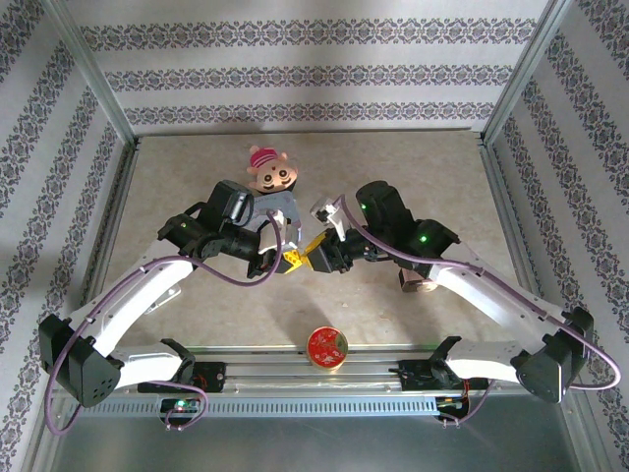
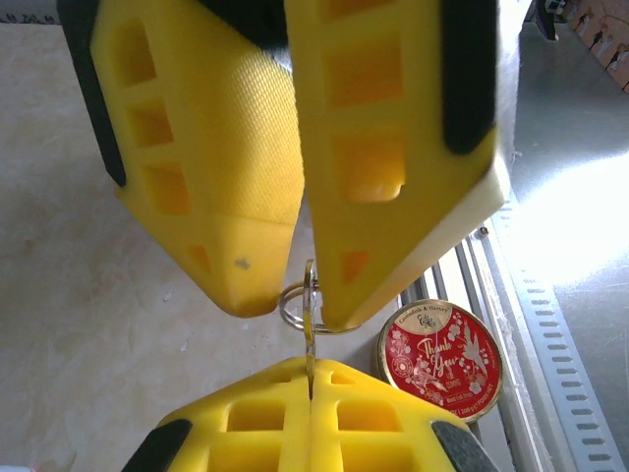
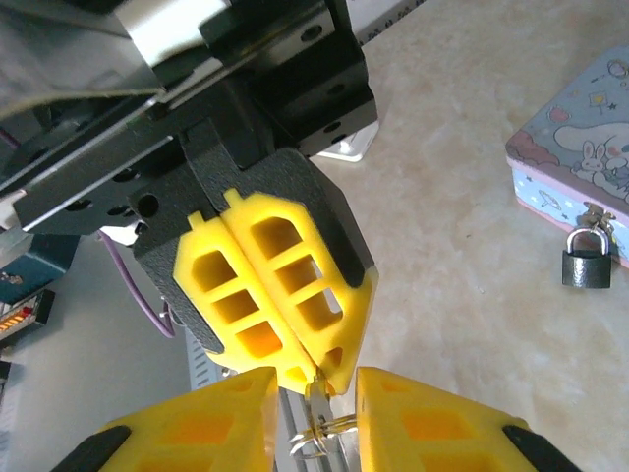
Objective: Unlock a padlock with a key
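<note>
On the counter (image 1: 442, 187) my two arms meet tip to tip at the middle, with the pastel tin (image 3: 575, 147) just beyond them on the far side. It is closed, and I cannot see what is in it. A red round tin (image 1: 326, 347) sits at the near edge with its lid on.

The padlock (image 3: 587, 261) hangs upright and locked at the pastel tin's front edge, so it lies on the far side of both end effectors.

The left end effector (image 3: 310, 369) is clamped shut on the blade of the key (image 2: 310, 329). The key's long axis runs left to right between the two end effectors.

The right end effector (image 2: 292, 307) straddles the key's head and ring (image 3: 319, 433) with its jaws partly apart. I cannot tell whether it pinches them. I judge the blade must come free of the left fingers before it can go to the padlock.
</note>
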Robot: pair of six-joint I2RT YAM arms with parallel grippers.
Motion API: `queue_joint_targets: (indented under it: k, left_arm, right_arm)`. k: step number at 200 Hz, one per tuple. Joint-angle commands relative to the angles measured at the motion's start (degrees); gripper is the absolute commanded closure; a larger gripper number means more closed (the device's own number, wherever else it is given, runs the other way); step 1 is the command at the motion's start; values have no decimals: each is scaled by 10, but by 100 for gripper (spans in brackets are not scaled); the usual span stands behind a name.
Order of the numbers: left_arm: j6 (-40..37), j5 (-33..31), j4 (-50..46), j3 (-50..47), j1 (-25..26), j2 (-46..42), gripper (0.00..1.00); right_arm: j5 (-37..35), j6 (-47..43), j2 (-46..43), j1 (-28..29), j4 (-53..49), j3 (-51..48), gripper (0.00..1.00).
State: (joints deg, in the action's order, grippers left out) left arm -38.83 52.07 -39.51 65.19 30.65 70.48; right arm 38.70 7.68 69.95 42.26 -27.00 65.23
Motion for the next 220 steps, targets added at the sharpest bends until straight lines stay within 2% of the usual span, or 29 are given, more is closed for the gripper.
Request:
queue_joint_targets:
  k: [1,18,41,67,87,130,155,169,188,203,220]
  left_arm:
    - [-12,11,-11,9,-4,-7,100]
    - [-12,11,-9,8,-4,-9,100]
    - [-11,8,-8,6,-4,-11,100]
    - [-4,2,-2,3,-4,-14,100]
    - [7,4,17,-4,-5,-21,100]
    - [48,0,81,-27,-9,-41,100]
    - [103,-1,162,-58,-18,-66,67]
    - [158,0,241,-87,-26,-85,62]
    - [266,-18,376,-133,-38,-112,61]
    - [354,-42,469,-161,-44,-124,49]
    - [444,-70,538,-180,-51,-128,48]
  right_arm:
    - [14,-14,4,5,-13,11,74]
    - [10,-17,4,6,-16,9,75]
    - [10,-17,4,1,-19,9,81]
    - [20,-14,4,-4,-19,6,95]
    - [26,-10,4,-7,-17,5,100]
    - [36,13,-11,-21,16,-17,100]
    - [42,61,-39,-47,92,-59,100]
    - [28,93,-61,-61,154,-96,100]
    - [-4,124,-88,-73,227,-140,100]
    - [-32,139,-106,-76,272,-169,100]
    - [-55,158,-125,-78,334,-199,100]
